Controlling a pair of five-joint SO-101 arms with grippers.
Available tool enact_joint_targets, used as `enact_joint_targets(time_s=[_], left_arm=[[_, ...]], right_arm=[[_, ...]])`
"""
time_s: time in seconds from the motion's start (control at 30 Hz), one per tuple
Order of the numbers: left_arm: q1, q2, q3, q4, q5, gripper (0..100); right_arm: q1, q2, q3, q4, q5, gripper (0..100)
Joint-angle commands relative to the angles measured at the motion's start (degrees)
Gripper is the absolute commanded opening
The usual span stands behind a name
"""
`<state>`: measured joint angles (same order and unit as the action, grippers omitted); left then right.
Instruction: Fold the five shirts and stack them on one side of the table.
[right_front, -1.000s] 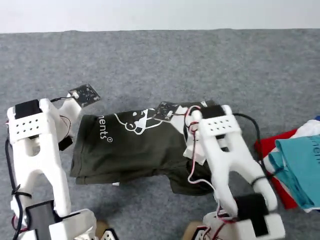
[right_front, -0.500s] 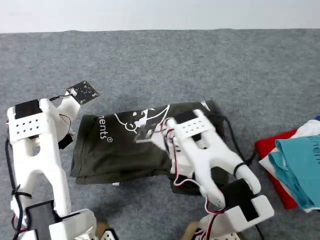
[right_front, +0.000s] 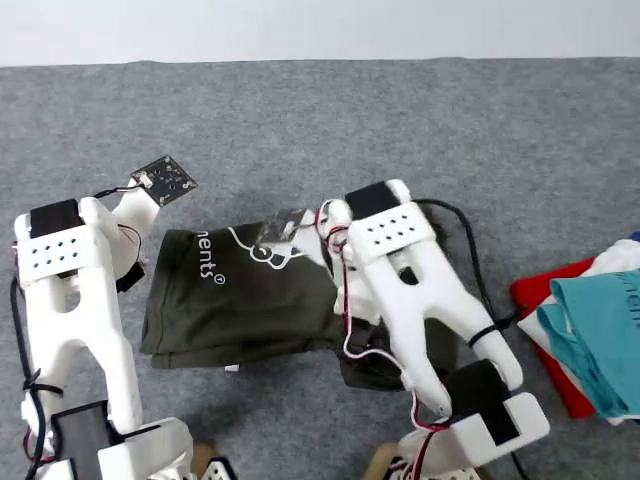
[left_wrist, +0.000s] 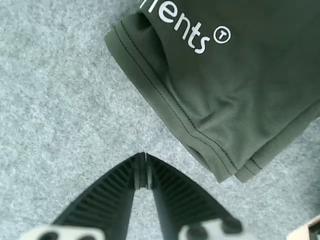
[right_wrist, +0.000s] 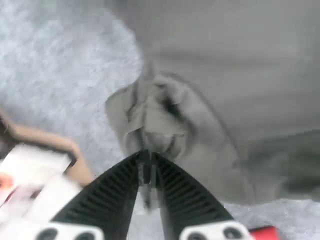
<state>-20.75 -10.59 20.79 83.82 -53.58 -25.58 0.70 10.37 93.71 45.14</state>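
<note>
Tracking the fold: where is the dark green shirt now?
High view: the dark green shirt lies midway across the grey table, the right hand pinching its fabric, the coloured shirt pile off to its right.

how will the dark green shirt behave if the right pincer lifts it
Probably floppy: the dark green shirt bunches into folds at the right pincer, so the rest should hang and drag. Likely light for its size, since its thin fabric lies flat.

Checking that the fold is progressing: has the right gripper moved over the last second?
Yes. The right gripper, shut on the dark shirt, has swung left across it, away from the red shirt at the right.
</note>
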Motion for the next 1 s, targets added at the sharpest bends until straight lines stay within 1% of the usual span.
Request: enact_joint_targets(time_s=[0.0,0.1,0.2,0.3,0.5,0.63,0.67,0.77,0.9,0.97], left_arm=[[0.18,-0.35,-1.54,-0.88,0.26,0],[0.0,-0.35,-1.54,-0.62,0.26,0],[-0.26,-0.44,-1.54,-0.53,0.26,0],[-1.41,-0.44,-1.54,-0.88,0.26,0],[-1.49,-0.44,-1.54,-0.79,0.26,0],[-1.14,-0.44,-1.63,-0.88,0.26,0],[-1.14,-0.44,-1.71,-0.88,0.26,0],[-1.14,-0.62,-1.8,-0.88,0.26,0],[-1.05,-0.79,-1.98,-0.88,0.26,0],[0.35,-0.79,-2.42,-0.62,0.7,0]], right_arm=[[2.77,2.33,2.99,-9.63,-0.88,1.0],[4.26,7.16,6.95,-16.31,-0.88,1.0],[4.35,11.03,8.88,-18.15,-0.97,1.0],[1.8,11.82,9.49,-14.81,-1.23,1.0],[-7.43,7.6,9.41,-3.21,-1.32,1.0],[-8.75,2.15,9.41,-0.92,-1.41,1.0],[-8.22,1.1,9.41,-0.84,-1.41,1.0],[-3.56,-2.51,8.7,0.04,-1.32,1.0],[5.58,-8.31,4.75,2.33,-1.32,1.0],[10.24,-11.65,3.08,3.47,-1.67,1.0]])
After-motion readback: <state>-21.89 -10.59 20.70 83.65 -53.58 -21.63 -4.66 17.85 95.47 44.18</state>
